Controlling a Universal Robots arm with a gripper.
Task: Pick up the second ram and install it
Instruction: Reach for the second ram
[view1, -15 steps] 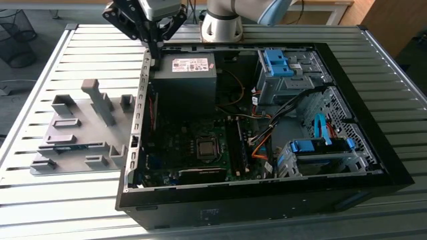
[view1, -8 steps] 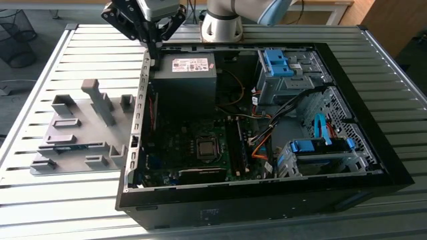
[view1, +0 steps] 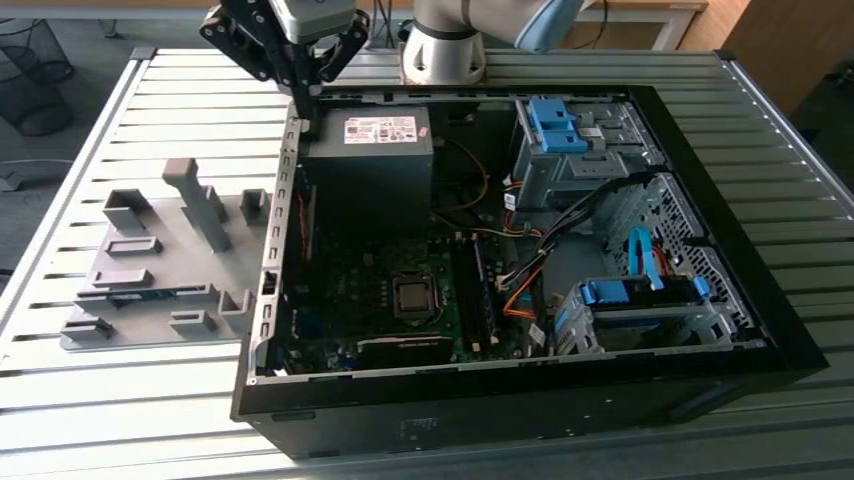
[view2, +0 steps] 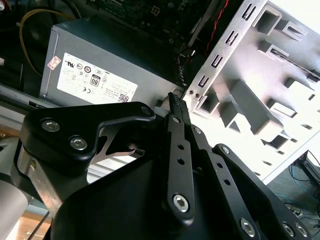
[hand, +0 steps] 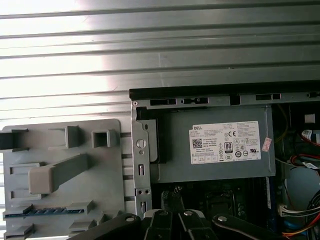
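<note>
Step, my read: approach for pick, nothing grabbed yet. Claw (view1: 310, 95) clenched, empty, hanging above case wall (view1: 283, 200), beside power supply (view1: 371, 165). Second ram (hand: 35, 212) sits in grey fixture (hand: 60, 150) slot, outside case, well apart from claw. Pick likely calls for opening claw and aligning along stick's long edge. First wrist view gives ram as blue strip. Exterior view gives motherboard (view1: 400, 270), beyond supply from claw. Second wrist view confirms claw closed.

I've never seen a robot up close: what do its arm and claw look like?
The arm is a rounded silver-grey tube with a light-blue joint cap. Its gripper is black: flat jointed bars pinned with silver screws, narrowing to slim tips.
</note>
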